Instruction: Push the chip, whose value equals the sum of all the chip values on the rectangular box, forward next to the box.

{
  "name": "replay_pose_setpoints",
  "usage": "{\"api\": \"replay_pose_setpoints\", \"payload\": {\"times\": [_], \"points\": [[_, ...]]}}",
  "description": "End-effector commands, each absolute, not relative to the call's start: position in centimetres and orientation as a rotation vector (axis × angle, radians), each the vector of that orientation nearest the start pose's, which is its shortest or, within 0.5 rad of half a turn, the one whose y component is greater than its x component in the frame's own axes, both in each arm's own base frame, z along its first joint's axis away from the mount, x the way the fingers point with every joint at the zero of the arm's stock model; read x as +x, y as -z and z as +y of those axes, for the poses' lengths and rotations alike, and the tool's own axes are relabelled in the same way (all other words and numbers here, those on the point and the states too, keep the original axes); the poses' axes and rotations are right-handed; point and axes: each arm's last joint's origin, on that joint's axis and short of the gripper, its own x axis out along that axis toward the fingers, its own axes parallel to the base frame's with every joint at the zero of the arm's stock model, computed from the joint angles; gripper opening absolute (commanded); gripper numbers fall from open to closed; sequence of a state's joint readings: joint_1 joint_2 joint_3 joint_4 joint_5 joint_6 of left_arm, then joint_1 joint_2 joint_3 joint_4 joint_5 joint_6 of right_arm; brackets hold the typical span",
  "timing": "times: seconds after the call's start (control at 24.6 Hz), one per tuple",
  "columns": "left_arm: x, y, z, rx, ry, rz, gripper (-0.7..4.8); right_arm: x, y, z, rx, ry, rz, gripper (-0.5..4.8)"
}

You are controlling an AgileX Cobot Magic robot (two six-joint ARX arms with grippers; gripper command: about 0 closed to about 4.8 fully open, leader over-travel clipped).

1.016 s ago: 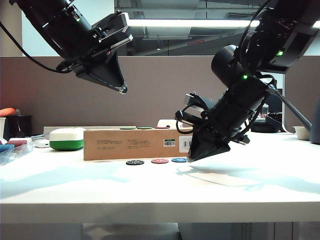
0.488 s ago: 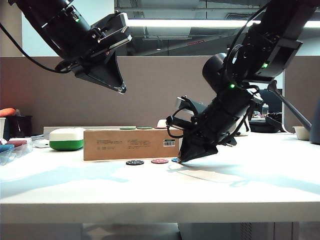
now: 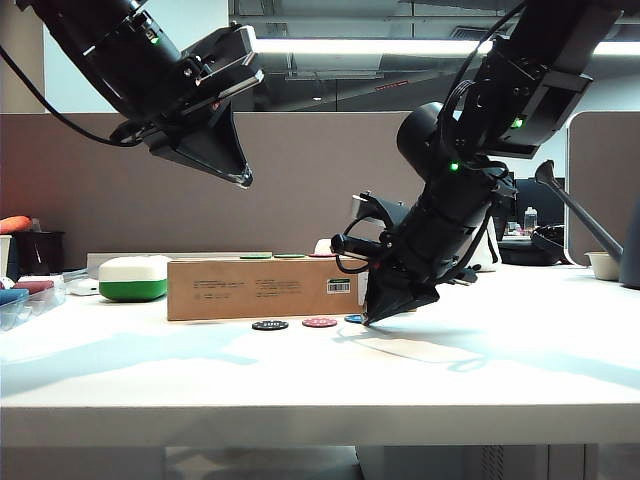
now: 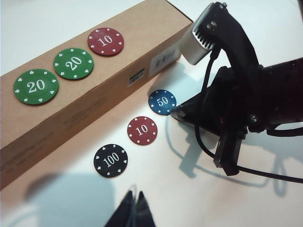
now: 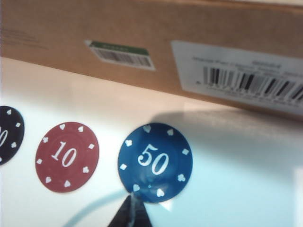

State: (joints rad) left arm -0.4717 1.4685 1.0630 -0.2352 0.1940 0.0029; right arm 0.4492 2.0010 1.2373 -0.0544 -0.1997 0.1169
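Down on the white table (image 3: 520, 350) the right gripper (image 3: 368, 320) has its fingers pinched shut into one point, holding nothing. That point touches the near edge of the blue chip (image 5: 155, 162) marked 50. The chip lies flat on the table, just in front of the long brown box (image 4: 71, 94), with a small gap between them. Beside it sit a red chip (image 4: 142, 130) marked 10 and a black chip (image 4: 111, 160) marked 100, in a row along the box. On top of the box lie two green chips (image 4: 73, 63) marked 20 and a red 10. The left gripper (image 3: 246, 180) hangs high above the box, fingers closed together, empty. A white-and-green case (image 3: 133, 278) sits past the box's left end.
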Motion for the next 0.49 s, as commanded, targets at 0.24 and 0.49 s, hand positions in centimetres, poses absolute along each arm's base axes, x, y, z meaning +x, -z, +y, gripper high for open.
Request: {"api": "replay_pose_setpoints", "payload": {"times": [0.24,0.49], "points": [[28.19,-27.01,-15.04,0.087,0.646,0.627,-0.05,37.16,-13.23,18.45,-0.023,-0.541,0.89,-0.06],[28.19,-27.01,-15.04,0.087,0.646,0.627,-0.05,37.32,-12.92,18.44,-0.034,-0.517,0.885,-0.06]]}}
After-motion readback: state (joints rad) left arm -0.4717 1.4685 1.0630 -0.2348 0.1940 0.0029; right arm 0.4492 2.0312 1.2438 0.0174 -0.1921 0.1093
